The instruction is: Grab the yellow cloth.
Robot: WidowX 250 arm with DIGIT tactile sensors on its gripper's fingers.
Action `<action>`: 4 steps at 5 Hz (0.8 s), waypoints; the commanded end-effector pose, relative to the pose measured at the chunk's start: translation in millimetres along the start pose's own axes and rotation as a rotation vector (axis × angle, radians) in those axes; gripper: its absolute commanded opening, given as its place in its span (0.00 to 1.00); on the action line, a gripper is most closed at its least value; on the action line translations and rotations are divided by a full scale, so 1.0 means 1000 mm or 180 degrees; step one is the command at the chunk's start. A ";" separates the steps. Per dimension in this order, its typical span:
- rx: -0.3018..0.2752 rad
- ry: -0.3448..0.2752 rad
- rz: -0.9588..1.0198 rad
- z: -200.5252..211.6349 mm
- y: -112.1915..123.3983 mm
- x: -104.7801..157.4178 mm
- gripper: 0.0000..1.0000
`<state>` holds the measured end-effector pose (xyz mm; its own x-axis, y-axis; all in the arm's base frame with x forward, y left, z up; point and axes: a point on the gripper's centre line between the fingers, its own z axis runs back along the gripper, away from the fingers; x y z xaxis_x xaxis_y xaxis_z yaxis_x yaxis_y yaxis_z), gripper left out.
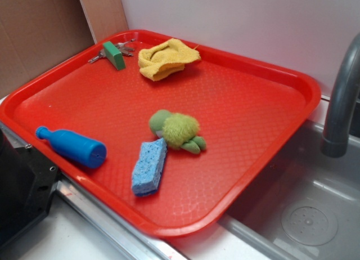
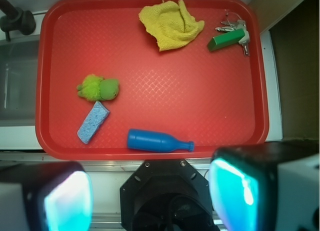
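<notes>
Red tray [image 1: 253,102] sits on a counter beside a grey sink [image 1: 309,215], white wall behind. From my wrist view the gripper [image 2: 150,196] hangs high over the near edge, fingers [image 2: 245,191] spread wide, holding nothing. Nearest: blue bottle [image 1: 72,146] and blue sponge [image 1: 149,167]; just past the sponge, a yellow-green plush toy [image 1: 177,130]. At the far rim I see the yellow cloth [image 1: 167,58], crumpled, with a green key tag [image 1: 113,55] and keys to its right.

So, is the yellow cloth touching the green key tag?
Apart. The wrist view shows bare red tray between the yellow cloth and the green key tag.
</notes>
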<state>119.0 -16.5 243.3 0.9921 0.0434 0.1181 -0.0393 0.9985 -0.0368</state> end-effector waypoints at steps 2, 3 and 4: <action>0.0054 -0.0369 -0.0507 -0.054 0.036 0.045 1.00; 0.0195 -0.0689 -0.0684 -0.085 0.049 0.084 1.00; 0.0143 -0.0905 -0.1006 -0.121 0.061 0.133 1.00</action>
<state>251.5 40.9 115.3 0.9040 -0.2728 0.3291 0.2712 0.9611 0.0519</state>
